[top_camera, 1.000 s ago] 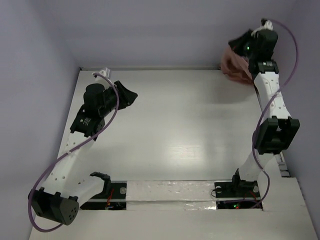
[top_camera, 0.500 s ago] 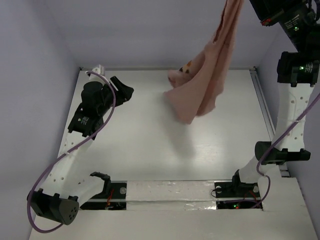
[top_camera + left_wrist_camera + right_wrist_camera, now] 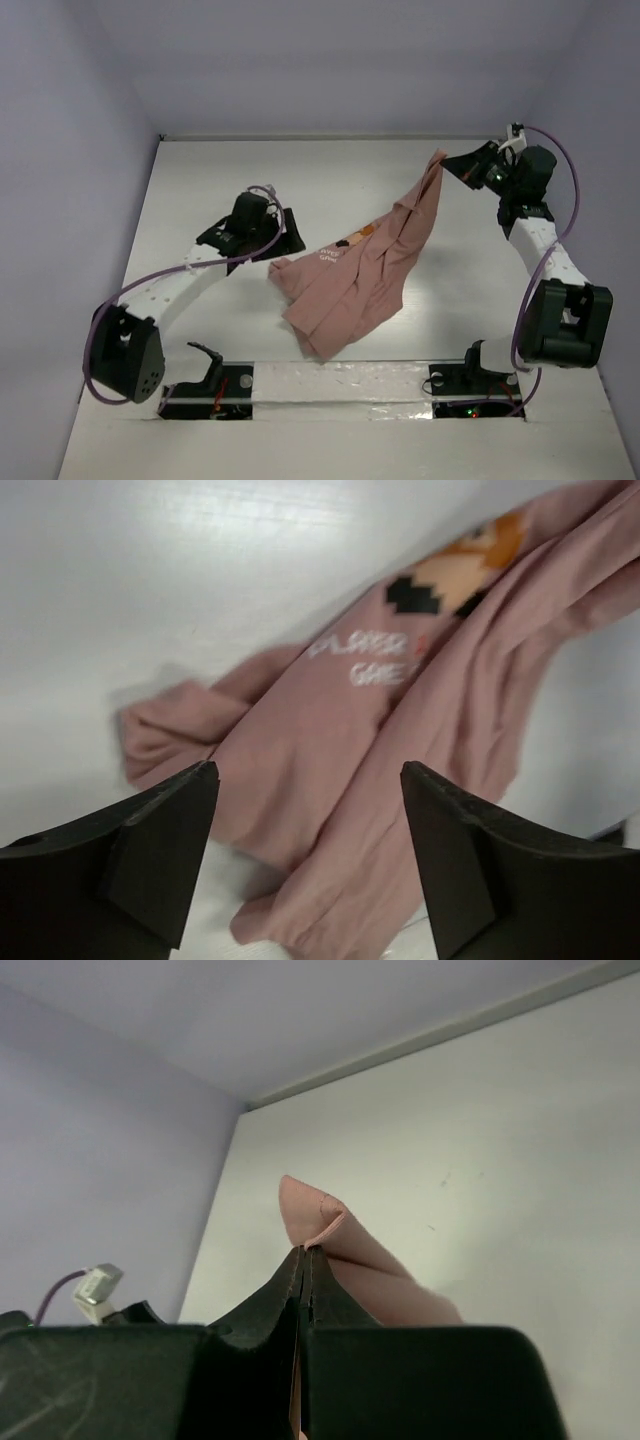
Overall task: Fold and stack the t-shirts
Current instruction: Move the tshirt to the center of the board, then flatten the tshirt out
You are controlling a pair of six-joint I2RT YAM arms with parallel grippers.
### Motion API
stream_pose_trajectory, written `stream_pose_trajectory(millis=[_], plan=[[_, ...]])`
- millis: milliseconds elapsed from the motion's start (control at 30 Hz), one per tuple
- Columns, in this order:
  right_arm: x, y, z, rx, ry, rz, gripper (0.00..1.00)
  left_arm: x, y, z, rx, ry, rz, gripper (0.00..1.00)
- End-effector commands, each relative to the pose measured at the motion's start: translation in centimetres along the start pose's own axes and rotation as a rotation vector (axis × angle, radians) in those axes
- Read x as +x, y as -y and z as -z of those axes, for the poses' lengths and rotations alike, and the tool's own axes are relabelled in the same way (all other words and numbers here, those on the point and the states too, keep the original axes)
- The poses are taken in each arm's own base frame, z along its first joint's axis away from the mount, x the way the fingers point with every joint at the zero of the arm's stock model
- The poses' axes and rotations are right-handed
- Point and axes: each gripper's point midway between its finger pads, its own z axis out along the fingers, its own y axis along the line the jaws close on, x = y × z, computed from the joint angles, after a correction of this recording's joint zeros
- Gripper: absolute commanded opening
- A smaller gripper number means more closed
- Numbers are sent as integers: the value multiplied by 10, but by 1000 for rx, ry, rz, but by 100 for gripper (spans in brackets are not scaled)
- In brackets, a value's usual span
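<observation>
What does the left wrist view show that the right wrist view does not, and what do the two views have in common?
Only the left wrist view: the orange graphic and white lettering on the t-shirt, its crumpled lower part lying on the table, and the left gripper, open, facing the shirt. Only the right wrist view: the right gripper shut on a pinched corner of the fabric, and the lilac wall behind the table's far edge. Both: the pink t-shirt and the white table.
</observation>
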Motion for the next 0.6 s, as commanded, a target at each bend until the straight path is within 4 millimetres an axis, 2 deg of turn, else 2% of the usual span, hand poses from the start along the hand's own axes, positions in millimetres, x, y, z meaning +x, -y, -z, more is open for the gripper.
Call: stream_pose_trajectory(millis=[0, 67, 100, 167, 233, 300, 333, 367, 400, 433, 467, 533, 567], plan=[[-29, -49, 28, -88, 150, 229, 0, 41, -21, -20, -65, -132, -34, 75], [-26, -44, 35, -58, 152, 240, 0, 68, -23, -30, -71, -224, -81, 75], [-24, -43, 36, -49, 147, 240, 0, 85, -31, -39, -103, -286, -97, 73], [-20, -40, 38, -29, 127, 254, 0, 98, -37, -43, -138, -323, -127, 72], [-20, -41, 41, -16, 126, 261, 0, 103, -40, -48, -151, -328, -128, 70], [-18, -41, 42, -16, 119, 263, 0, 104, -38, -57, -140, -317, -111, 58], [-16, -40, 42, -12, 112, 253, 0, 103, -40, -66, -146, -307, -110, 35], [-16, -41, 42, -16, 111, 249, 0, 99, -38, -67, -147, -297, -110, 35], [-16, -43, 42, -24, 113, 245, 0, 97, -38, -75, -148, -289, -110, 5], [-17, -46, 42, -41, 113, 244, 0, 91, -34, -79, -141, -271, -112, 0], [-18, -50, 41, -55, 110, 223, 0, 66, -19, -82, -116, -216, -108, 0], [-29, -70, 39, -127, 117, 235, 0, 28, 3, -78, -82, -132, -127, 0], [-35, -82, 40, -164, 122, 210, 0, -26, 29, -69, -63, -5, -139, 0]])
